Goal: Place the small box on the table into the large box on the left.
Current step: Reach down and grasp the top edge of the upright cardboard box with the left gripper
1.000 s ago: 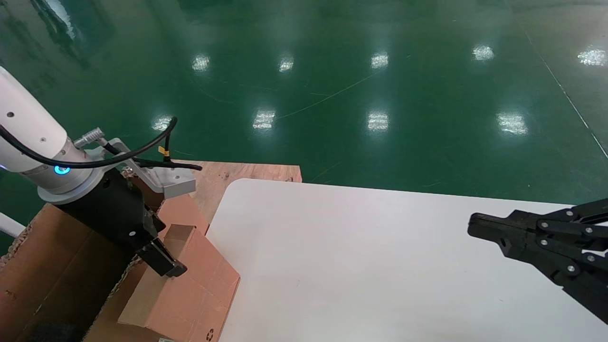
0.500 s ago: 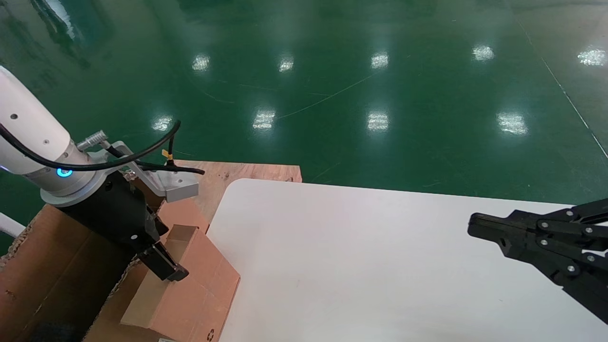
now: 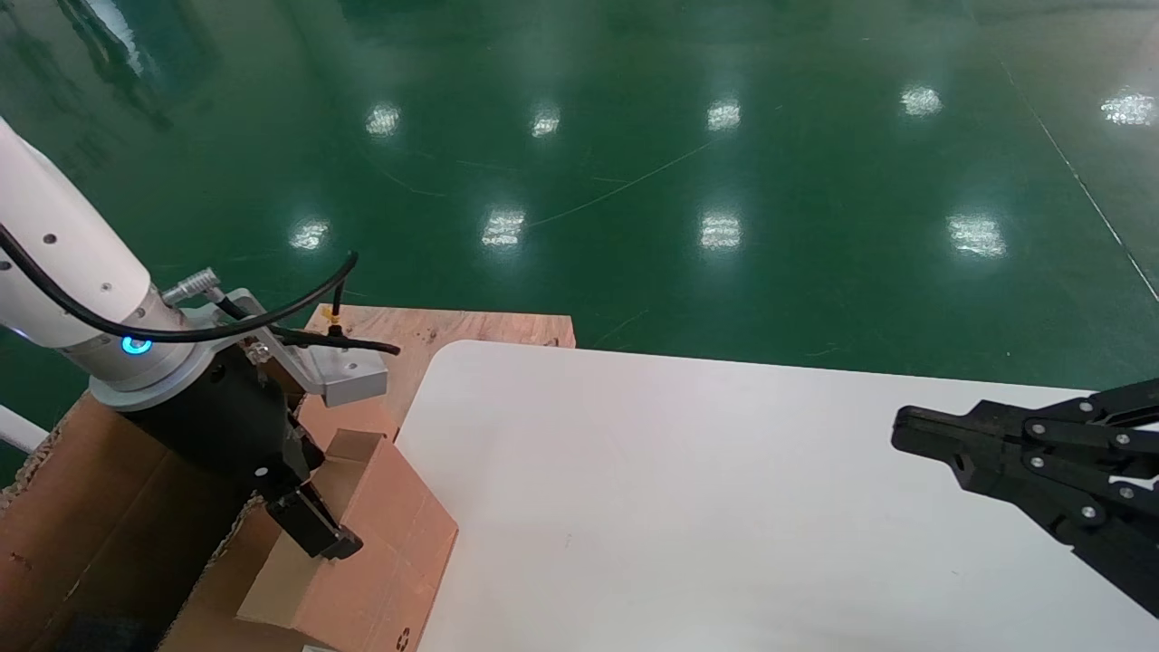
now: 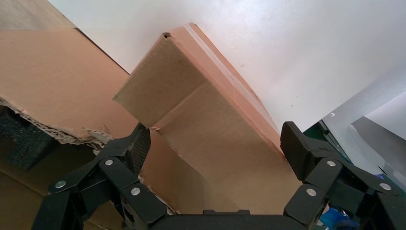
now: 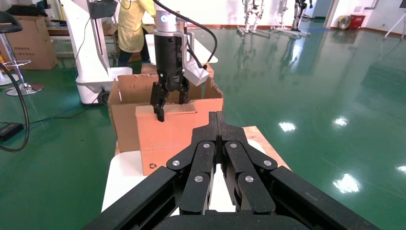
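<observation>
Two pincers show in the head view. The left pincer (image 3: 312,530) is at the counter's left edge, clamped on the small box (image 3: 362,561); in the left wrist view its fingers (image 4: 139,146) press the box's opposite sides, and the box (image 4: 210,129) fills the span between them. The small box is tilted, its near lower corner (the one with the small black printed mark) close to the counter (image 3: 724,507) edge, its upper end by the large box (image 3: 81,507). In the right wrist view the small box (image 5: 167,129) stands in front of the large box (image 5: 124,98), against its wall, with the left pincer (image 5: 168,100) gripping its top from above. Whether the small box touches the counter or hangs just over it, I cannot tell.

The right pincer (image 3: 905,430) is parked over the counter's right side, well apart from both boxes, its fingers pressed together with nothing between them. A plywood board (image 3: 453,330) lies behind the counter's far left corner, over the green floor (image 3: 634,136).
</observation>
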Robot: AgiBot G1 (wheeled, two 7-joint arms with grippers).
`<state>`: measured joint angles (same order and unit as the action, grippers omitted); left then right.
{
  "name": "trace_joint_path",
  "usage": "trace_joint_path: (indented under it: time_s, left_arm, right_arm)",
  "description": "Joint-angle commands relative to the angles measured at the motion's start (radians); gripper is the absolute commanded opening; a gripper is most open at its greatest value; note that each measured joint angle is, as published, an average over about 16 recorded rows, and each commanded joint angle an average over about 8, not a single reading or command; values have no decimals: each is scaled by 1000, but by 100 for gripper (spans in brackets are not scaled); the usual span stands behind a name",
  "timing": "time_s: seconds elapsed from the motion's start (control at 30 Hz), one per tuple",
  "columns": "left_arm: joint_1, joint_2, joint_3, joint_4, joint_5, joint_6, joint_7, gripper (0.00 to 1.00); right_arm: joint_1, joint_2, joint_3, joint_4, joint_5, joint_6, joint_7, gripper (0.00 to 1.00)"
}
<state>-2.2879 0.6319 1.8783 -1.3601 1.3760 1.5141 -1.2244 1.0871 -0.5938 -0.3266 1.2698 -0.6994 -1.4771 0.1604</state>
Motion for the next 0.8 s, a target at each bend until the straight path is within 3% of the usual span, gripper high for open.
trace_joint_path:
  time_s: [0.03,0.63,0.77,0.8]
  left_arm:
    - [0,2,4,0,-4,0,1,100]
    - [-12,17,34,2,-11,-27,-19,100]
    - [-15,13,32,1,-8,-41,-23,100]
    - [-16,12,32,1,-7,-43,-23,96]
  right_arm:
    - [0,0,0,0,0,0,0,0]
    - [0,0,0,0,0,0,0,1]
    - [0,0,0,0,0,0,0,16]
    - [0,0,0,0,0,0,0,22]
